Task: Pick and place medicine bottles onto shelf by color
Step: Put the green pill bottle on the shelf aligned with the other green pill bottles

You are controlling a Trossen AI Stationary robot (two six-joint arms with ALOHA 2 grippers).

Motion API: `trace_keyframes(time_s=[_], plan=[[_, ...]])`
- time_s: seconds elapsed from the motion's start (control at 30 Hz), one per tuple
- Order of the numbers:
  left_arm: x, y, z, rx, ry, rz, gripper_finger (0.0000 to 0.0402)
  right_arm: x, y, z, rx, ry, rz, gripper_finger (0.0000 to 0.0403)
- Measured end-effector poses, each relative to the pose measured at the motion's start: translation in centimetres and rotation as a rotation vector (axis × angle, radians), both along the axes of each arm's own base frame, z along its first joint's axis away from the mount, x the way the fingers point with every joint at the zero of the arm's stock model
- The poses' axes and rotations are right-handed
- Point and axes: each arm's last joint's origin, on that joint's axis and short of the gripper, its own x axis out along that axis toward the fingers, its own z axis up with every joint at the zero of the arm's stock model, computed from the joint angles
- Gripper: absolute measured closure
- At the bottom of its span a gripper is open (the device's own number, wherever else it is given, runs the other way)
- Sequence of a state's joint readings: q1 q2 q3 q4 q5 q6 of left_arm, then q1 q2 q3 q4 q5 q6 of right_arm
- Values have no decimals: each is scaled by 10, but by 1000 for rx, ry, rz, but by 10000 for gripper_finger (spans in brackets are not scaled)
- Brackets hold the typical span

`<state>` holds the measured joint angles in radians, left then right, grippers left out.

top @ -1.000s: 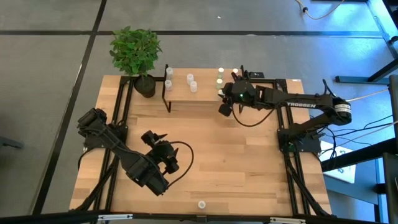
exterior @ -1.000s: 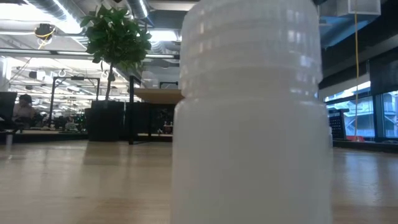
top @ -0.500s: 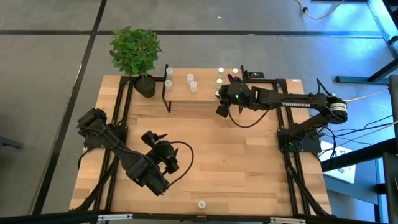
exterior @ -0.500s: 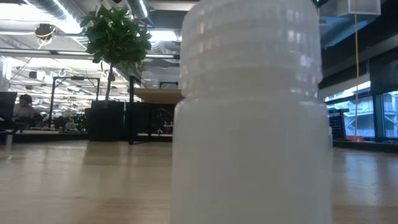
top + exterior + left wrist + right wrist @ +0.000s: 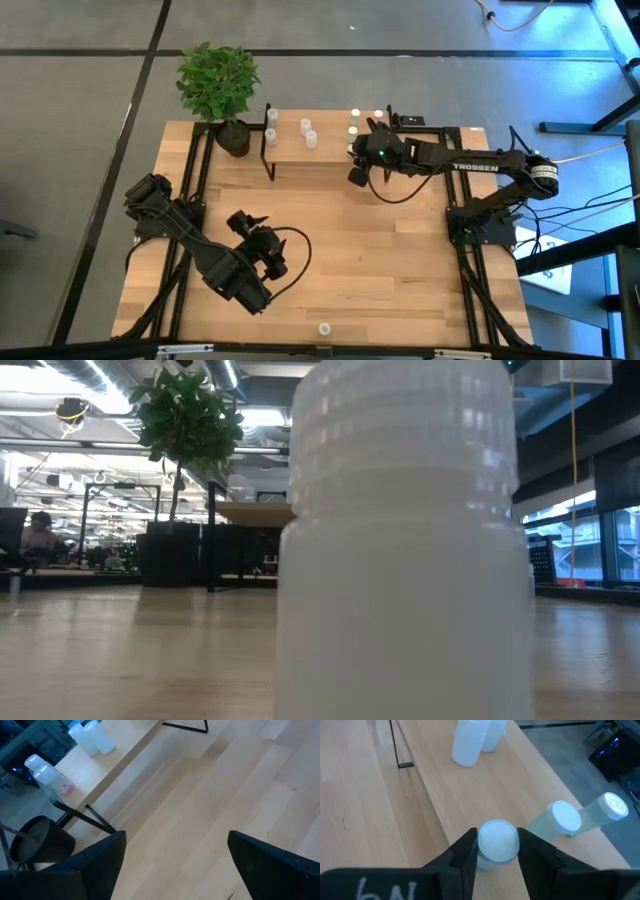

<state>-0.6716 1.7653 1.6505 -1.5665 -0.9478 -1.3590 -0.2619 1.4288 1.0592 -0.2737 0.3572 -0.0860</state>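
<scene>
Fingers of the right gripper (image 5: 496,851) clamped a bottle (image 5: 496,842) over the shelf (image 5: 470,795) toward two o'clock, probably beside its colour-mates, while the left gripper (image 5: 172,865) waited open.

The light-wood bench (image 5: 340,250) carries a potted plant (image 5: 219,85) at its far left corner and the low shelf (image 5: 320,150) along its far edge. Medicine bottles (image 5: 308,133) stand in small clusters on the shelf. One lone bottle (image 5: 323,328) stands at the bench's near edge.
</scene>
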Motion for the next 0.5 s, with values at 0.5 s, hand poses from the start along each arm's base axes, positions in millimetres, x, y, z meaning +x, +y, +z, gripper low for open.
trace_keyframes(time_s=[0.5], plan=[[0,0,0,0,0,0,58,0,0,0,0,1,1,272]])
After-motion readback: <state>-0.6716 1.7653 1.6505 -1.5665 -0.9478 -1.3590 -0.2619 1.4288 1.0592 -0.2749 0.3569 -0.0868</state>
